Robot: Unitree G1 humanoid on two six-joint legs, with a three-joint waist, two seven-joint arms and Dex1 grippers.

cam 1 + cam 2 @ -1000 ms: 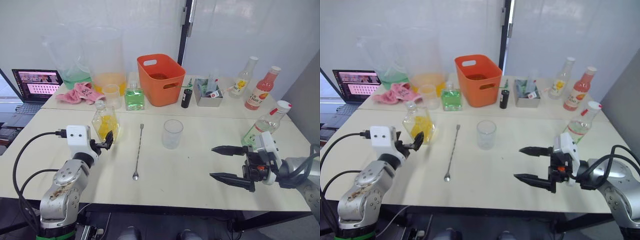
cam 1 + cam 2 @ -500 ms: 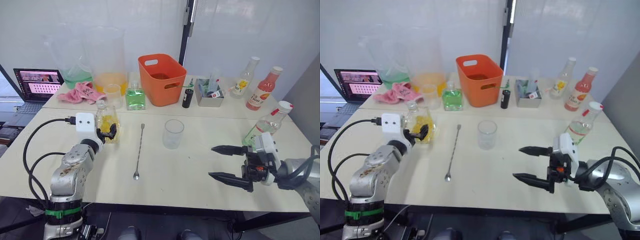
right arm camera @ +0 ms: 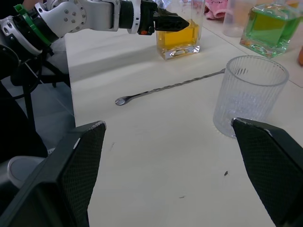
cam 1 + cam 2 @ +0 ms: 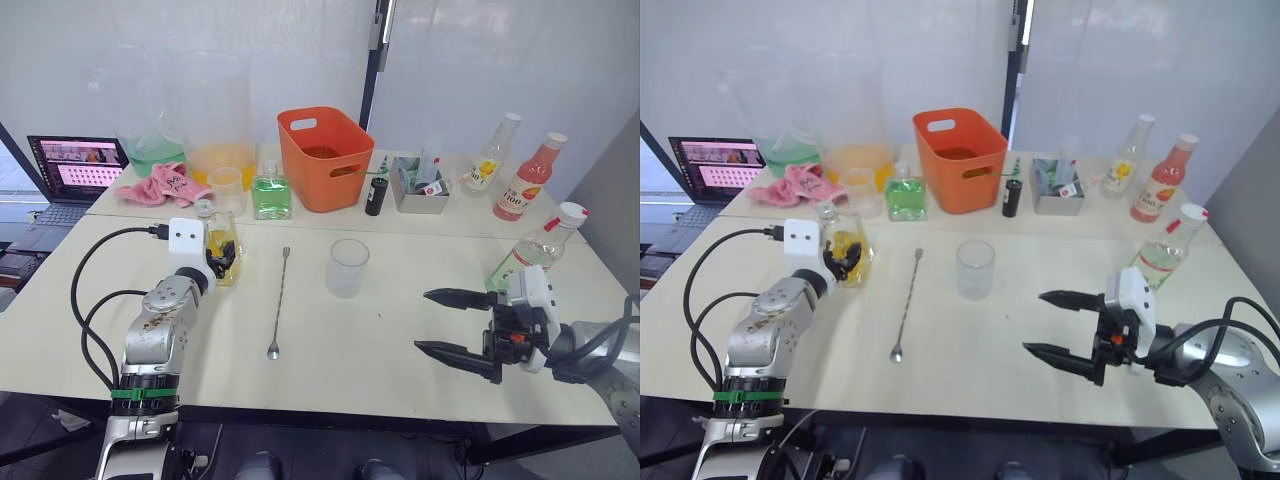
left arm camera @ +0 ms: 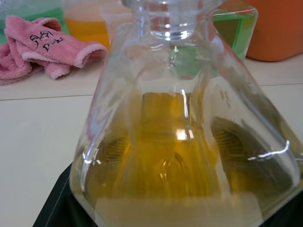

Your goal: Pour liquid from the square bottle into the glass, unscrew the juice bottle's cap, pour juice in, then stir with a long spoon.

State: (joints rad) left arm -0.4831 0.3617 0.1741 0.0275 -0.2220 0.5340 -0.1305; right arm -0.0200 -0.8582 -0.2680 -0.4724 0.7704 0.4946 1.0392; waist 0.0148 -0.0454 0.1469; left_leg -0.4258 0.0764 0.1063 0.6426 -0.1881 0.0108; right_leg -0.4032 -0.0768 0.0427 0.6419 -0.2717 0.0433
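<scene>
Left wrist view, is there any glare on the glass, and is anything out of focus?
In the left wrist view, bright highlights sit on the square bottle, strongest at its neck, and the pink cloth behind it looks soft. In the right wrist view, the glass is sharp.

The right gripper (image 3: 184, 165) has its two black fingers (image 3: 78, 165) spread wide apart, with bare table (image 3: 156, 156) between them. The glass (image 3: 248, 97) stands upright just beyond one fingertip (apart from it, as far as can be seen). The long spoon (image 3: 165, 88) lies flat, its bowl toward the near side. Farther off, the left gripper (image 3: 168, 22) reaches the square bottle (image 3: 182, 28), which holds yellow liquid; a green bottle (image 3: 270, 23) stands behind the glass.
</scene>
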